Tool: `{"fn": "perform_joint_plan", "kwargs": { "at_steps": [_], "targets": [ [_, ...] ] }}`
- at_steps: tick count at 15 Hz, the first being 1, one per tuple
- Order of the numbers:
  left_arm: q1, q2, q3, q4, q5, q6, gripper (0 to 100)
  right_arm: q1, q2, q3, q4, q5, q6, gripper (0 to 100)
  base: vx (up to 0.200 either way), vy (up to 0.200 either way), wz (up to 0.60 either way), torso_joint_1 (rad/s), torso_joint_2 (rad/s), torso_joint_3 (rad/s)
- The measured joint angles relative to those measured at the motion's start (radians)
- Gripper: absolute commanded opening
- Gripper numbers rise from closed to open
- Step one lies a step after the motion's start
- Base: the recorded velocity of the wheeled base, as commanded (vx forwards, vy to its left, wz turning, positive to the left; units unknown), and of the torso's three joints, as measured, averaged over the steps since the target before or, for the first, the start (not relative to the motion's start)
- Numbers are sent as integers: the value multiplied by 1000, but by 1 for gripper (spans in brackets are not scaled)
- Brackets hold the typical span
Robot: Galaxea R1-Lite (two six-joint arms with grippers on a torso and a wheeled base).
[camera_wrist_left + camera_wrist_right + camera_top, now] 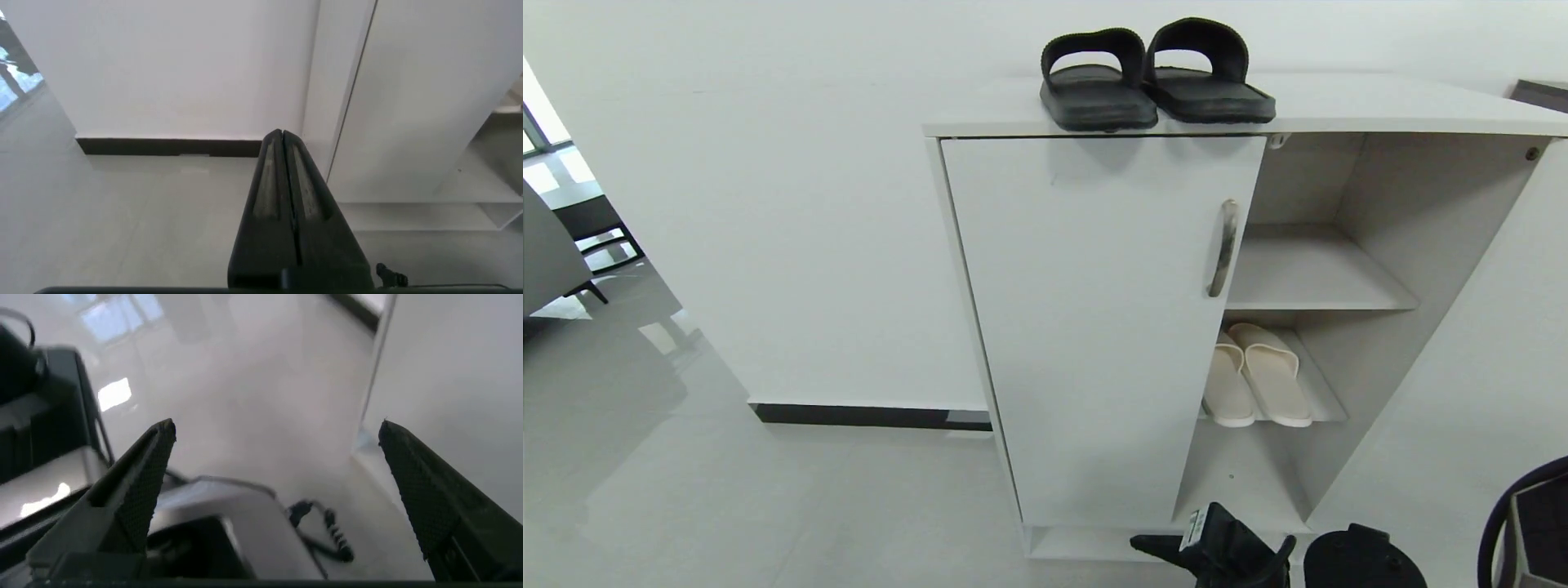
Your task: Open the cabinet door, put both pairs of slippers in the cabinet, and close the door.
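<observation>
Starting on your left, the left gripper (283, 135) is pressed fully closed, finger against finger, with nothing in it. It sits low in front of the cabinet (1339, 102), near the foot of the closed left door (1094, 327).

From that claw the black slippers (1156, 77) lie at 12 o'clock, well apart from it. They are side by side on the cabinet top, with their heels at the front edge above the closed door.

The white slippers (1254, 376) sit at about 1 o'clock from it, on the lower shelf (1327, 404) of the open right compartment, just past the door handle (1223, 249).

Your right gripper (276, 429) is spread wide and empty, over the floor (270, 367) beside the cabinet. The white pair is at roughly 11 o'clock from it.
</observation>
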Motion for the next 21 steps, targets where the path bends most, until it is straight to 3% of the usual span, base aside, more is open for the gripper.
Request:
{"fn": "perform_joint_plan", "kwargs": {
  "at_steps": [21],
  "targets": [
    [1,0,0,-1,0,0,0,11,13,-7,-3,0,0,100,0,0,0,204,-501,-286]
  ]
}}
